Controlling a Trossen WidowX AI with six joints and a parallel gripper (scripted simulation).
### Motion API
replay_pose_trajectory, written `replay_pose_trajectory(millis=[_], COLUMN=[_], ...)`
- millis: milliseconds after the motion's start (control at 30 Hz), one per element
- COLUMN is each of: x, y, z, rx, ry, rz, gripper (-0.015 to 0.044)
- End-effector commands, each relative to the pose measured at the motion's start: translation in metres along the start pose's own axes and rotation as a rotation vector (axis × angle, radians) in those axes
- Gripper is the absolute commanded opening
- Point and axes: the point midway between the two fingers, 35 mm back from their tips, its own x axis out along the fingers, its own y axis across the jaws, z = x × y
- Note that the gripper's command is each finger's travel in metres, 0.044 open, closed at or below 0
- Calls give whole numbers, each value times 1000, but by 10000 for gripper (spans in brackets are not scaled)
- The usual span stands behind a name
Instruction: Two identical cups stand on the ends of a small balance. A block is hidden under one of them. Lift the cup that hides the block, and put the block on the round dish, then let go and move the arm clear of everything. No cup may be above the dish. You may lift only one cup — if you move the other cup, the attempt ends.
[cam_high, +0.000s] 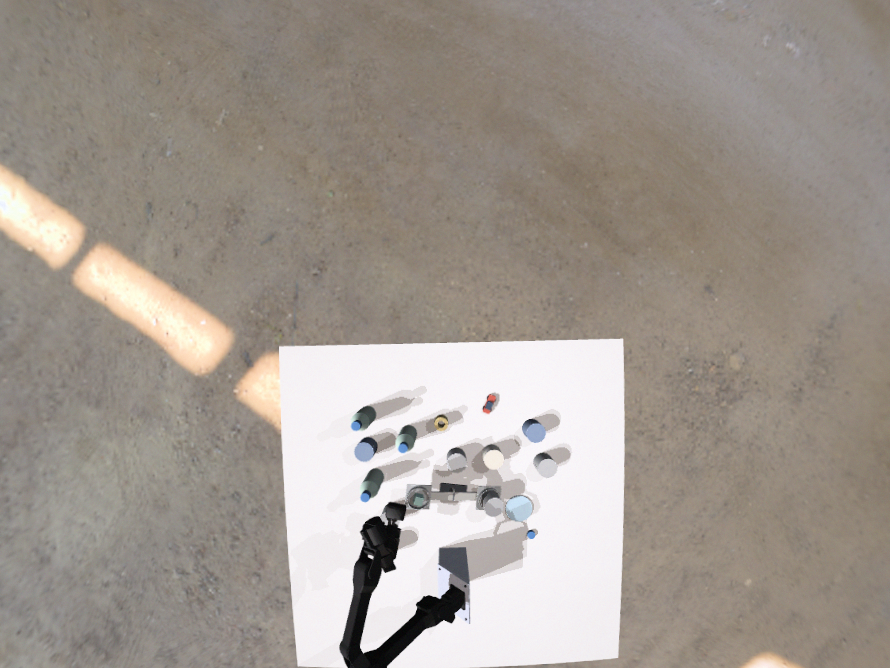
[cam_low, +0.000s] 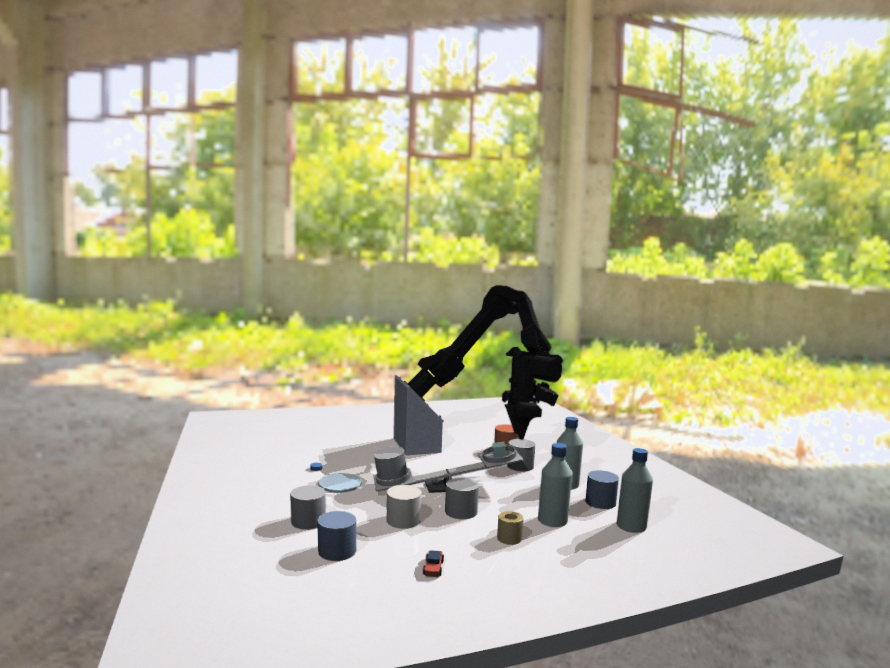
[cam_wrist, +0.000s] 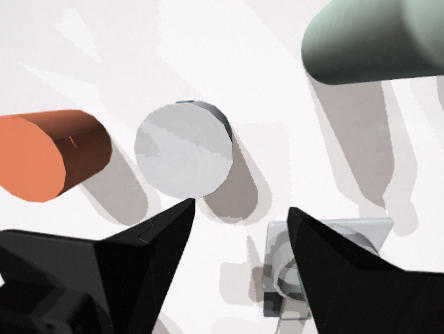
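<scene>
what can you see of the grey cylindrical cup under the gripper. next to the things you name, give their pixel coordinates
The grey cylindrical cup (cam_low: 521, 455) (cam_wrist: 184, 150) stands upside down on the white table (cam_high: 546, 611) (cam_low: 287, 611) (cam_wrist: 215, 50), beside the balance (cam_high: 467, 493) (cam_low: 468, 470) (cam_wrist: 276, 231), its flat, closed end up. A sliver of blue shows at its edge; its material is unclear. The open gripper (cam_high: 393, 511) (cam_low: 521, 434) (cam_wrist: 241, 209) isn't holding it.

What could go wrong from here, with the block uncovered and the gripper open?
The block sits on one end of the balance; if the gripper presses there, the beam might tip and shift the other cup, ending the attempt.

The dish lies close to that cup, so delivering the block could brush it.

The lifted cup stands beside the balance and might get knocked.
</scene>
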Motion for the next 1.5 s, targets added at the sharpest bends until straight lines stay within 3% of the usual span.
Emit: replay_pose_trajectory(millis=[0, 267, 1367, 1467], x=[-9, -30, 21, 21], y=[-23, -74, -72, -72], z=[-14, -64, -64, -64], rx=[14, 84, 86, 86], ry=[3, -3, -6, -6], rz=[1, 44, 46, 46], gripper=[260, 260, 260, 181])
